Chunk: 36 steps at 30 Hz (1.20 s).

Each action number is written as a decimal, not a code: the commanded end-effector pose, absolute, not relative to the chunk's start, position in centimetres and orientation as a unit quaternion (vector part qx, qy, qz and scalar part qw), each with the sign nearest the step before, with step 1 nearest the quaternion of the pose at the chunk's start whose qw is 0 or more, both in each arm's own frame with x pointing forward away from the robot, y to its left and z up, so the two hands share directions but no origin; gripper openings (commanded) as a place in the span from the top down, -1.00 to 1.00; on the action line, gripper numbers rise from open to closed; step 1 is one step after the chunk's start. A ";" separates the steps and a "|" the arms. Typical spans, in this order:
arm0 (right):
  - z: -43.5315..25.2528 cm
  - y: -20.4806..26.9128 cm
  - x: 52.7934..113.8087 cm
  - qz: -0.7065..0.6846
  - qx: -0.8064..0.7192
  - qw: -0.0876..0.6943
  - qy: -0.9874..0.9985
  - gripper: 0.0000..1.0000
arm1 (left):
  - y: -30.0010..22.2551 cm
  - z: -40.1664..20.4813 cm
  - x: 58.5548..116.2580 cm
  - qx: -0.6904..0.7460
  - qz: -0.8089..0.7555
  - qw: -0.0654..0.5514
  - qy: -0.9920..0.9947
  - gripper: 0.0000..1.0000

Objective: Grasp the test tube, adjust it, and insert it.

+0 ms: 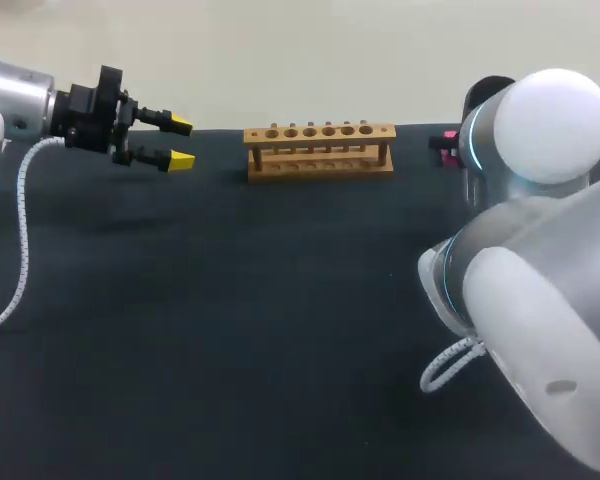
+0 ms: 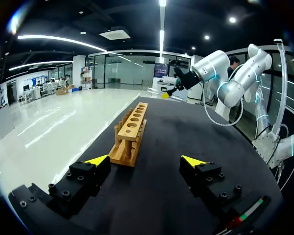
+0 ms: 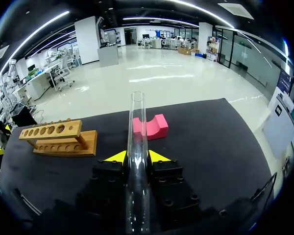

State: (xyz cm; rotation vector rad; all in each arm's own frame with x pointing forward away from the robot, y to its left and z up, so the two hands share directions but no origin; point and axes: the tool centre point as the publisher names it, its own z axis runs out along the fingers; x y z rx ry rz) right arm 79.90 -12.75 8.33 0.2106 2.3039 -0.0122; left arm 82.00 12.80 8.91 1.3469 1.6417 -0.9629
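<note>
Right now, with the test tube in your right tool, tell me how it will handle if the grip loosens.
The test tube looks clear, smooth and thin-walled, so it is probably slippery in the right tool and fragile if squeezed harder. Being round and long, it would likely roll if dropped on the flat table.

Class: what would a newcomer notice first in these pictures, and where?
A clear test tube stands out, clamped in the right hand and pointing ahead toward a pink block. A wooden rack with empty holes sits at the table's far edge, the open left hand hovering left of it.
</note>
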 end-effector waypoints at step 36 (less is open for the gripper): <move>11.6 -5.0 77.8 -0.019 0.084 0.421 0.903 1.00 | 12.9 8.8 82.0 0.532 -0.380 0.395 0.646 -1.00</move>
